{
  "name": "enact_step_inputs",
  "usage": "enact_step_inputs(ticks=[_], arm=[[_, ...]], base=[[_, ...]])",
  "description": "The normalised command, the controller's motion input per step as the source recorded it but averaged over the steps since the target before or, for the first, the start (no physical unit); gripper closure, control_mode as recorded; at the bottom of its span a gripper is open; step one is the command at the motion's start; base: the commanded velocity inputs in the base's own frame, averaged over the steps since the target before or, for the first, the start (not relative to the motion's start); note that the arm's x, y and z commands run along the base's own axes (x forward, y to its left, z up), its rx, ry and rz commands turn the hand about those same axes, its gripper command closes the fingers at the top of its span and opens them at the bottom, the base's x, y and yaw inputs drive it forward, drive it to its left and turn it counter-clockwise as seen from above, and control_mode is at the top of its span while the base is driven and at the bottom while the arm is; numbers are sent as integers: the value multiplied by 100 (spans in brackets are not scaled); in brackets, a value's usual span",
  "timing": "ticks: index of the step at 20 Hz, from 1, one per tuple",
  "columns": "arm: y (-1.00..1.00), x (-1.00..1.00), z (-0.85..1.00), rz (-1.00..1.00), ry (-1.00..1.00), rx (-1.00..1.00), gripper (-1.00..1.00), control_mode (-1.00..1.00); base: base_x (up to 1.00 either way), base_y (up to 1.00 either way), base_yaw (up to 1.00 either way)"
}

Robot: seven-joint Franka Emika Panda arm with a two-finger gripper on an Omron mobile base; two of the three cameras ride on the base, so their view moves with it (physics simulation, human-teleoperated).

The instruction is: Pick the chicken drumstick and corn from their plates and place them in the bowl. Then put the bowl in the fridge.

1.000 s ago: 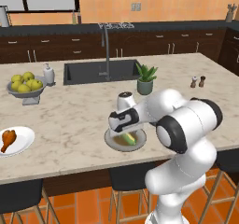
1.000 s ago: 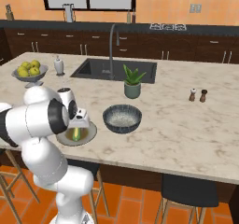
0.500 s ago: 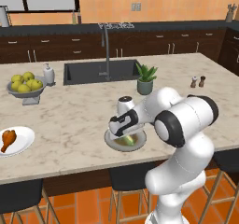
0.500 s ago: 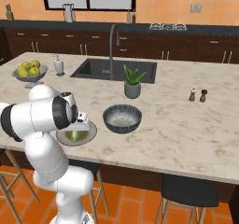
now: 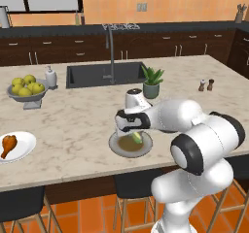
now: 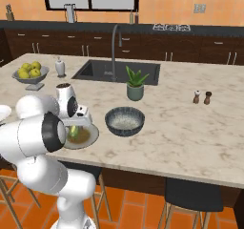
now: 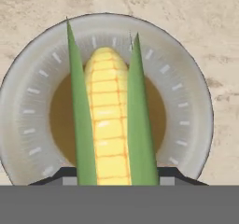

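The corn (image 7: pixel 108 120), yellow with two green husk leaves, is held just above the grey-rimmed plate (image 7: pixel 191 106) with the brownish centre. My gripper (image 7: pixel 119 176) is down over that plate (image 5: pixel 116 148), closed on the corn, a dark fingertip (image 7: pixel 65 174) on each side of the cob's near end. From the base the corn (image 5: pixel 137 139) shows just under the hand (image 5: pixel 130 123). The drumstick (image 5: pixel 7 144) rests on the white plate (image 5: pixel 24 147) far to the left. The dark ribbed bowl (image 6: pixel 125 120) stands right of the corn plate (image 6: pixel 88 138). The fridge is out of view.
A footed bowl of lemons (image 5: pixel 28 89) and a soap dispenser (image 5: pixel 50 76) stand at the back left by the sink (image 5: pixel 104 74). A potted plant (image 6: pixel 135 82) is behind the bowl, with salt and pepper shakers (image 6: pixel 202 97) to the right. Stools stand below the counter's front edge.
The hand has risen slightly over the corn plate. The corn has been lifted; plates and bowl have not moved.
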Motion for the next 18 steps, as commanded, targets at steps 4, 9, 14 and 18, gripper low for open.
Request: enact_step_inputs(ticks=[4,9,14,18], arm=[[-49,1,100,-5,9,0,100,-100],[-49,25,81,-7,4,-4,100,-100],[-45,39,41,-2,-2,-1,100,-100],[-58,48,0,0,0,0,100,-100]], base=[[0,0,0],[0,0,0],[0,0,0],[0,0,0]])
